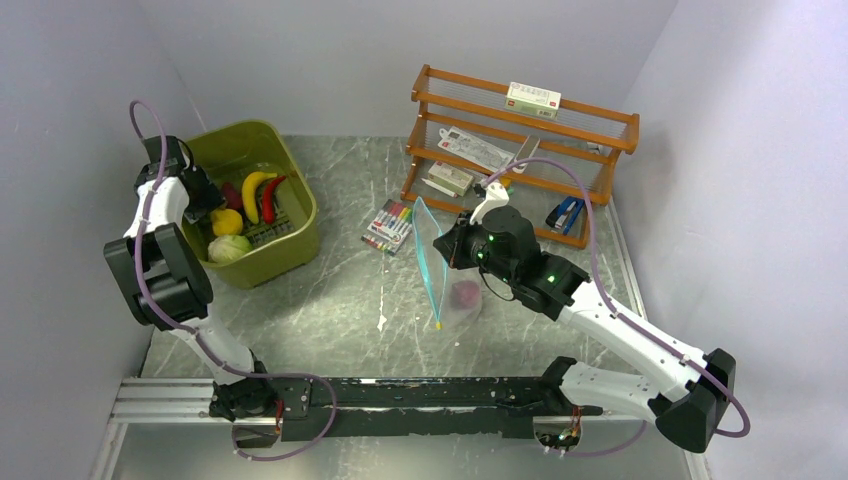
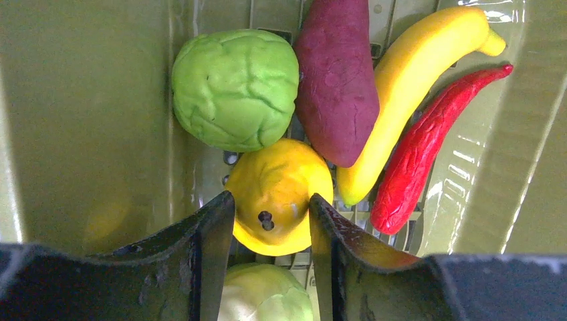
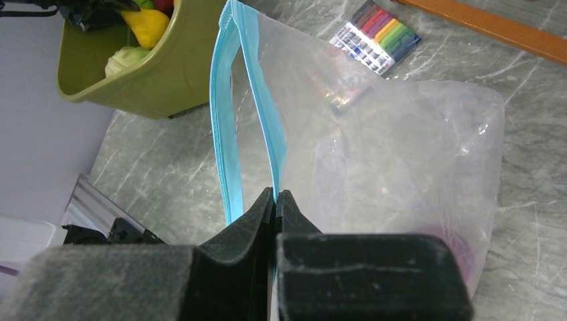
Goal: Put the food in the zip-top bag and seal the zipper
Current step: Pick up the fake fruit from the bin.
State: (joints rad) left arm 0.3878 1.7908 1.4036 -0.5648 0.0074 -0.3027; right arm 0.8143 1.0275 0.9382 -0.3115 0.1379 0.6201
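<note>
Centre your left end effector [image 2: 271, 200], apart astride the yellow piece [image 2: 281, 177], before squeezing; right end effector [image 3: 275, 195] clamps the zip-top bag [image 3: 388, 147].

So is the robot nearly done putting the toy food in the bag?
Not nearly. Done: one purple-red piece is in the zip-top bag. In hand: the right gripper pinches the zipper strip, holding the bag up; the left gripper straddles the yellow round piece in the green tub, grip unclear. Left: banana, chili, long purple piece, green piece, pale green piece, then sealing the open zipper.
</note>
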